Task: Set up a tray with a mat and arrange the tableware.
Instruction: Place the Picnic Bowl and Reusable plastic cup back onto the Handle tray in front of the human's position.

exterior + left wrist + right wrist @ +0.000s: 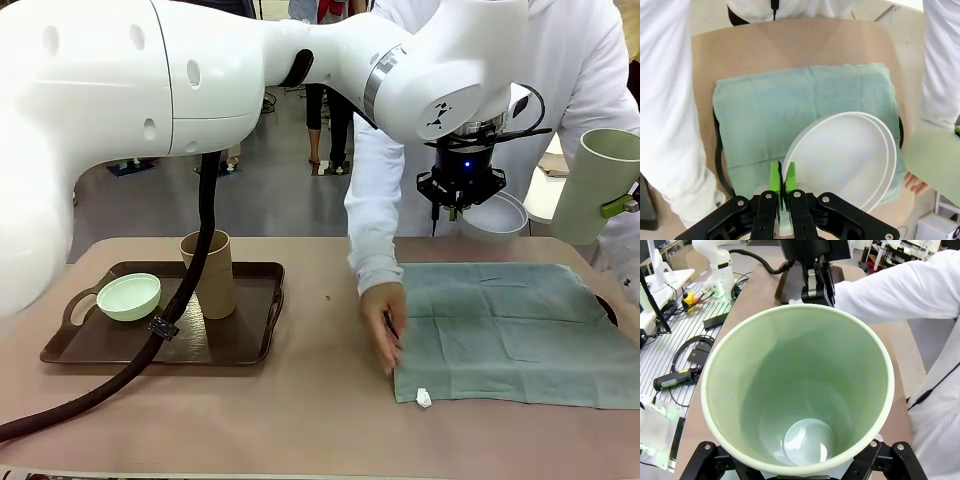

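Whitish bowl [840,165]: my left gripper [782,176] is pinching its rim above the mat [765,110].
Green cup [797,390]: my right gripper [797,467] is clasping it.
Next: probably lowering the bowl level.

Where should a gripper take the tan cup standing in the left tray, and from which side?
Probably the rim of the tan cup, from above, one finger inside. It stands upright, mouth up, in the tray; the mint bowl sits close beside it and a black hose crosses its front, crowding any side approach.
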You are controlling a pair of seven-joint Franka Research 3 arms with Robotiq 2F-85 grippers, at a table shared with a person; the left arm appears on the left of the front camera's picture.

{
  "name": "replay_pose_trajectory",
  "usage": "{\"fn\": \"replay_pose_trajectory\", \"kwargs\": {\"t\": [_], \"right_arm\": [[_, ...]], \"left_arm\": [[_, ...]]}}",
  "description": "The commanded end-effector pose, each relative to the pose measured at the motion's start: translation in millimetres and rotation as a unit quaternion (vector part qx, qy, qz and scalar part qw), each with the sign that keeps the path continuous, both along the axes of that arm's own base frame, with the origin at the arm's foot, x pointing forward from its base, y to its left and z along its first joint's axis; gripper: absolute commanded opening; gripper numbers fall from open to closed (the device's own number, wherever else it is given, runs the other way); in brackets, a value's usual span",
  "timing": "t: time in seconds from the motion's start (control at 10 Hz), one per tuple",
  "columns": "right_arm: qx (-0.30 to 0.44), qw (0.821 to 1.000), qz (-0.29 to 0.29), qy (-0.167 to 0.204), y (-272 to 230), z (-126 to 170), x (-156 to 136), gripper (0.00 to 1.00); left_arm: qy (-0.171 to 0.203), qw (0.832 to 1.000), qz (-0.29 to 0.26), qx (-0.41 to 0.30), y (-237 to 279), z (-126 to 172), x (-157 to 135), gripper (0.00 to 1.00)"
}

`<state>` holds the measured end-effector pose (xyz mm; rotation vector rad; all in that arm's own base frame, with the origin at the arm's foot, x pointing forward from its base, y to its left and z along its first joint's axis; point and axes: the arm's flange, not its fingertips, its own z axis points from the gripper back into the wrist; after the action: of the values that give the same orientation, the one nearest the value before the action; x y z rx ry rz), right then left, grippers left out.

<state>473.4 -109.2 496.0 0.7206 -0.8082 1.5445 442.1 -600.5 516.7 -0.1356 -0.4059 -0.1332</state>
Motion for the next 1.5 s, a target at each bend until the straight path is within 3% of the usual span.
{"fn": "replay_pose_trajectory", "kwargs": {"t": [0.0,1.4], "right_arm": [[0.007,1.0,0.002,-0.008,2.3,0.4,-0.6,0.29],[0.007,1.0,0.002,-0.008,2.3,0.4,-0.6,0.29]], "left_arm": [[0.002,1.0,-0.012,-0.006,2.9,5.5,1.8,0.0],[0.002,1.0,-0.012,-0.006,2.9,5.5,1.8,0.0]]}}
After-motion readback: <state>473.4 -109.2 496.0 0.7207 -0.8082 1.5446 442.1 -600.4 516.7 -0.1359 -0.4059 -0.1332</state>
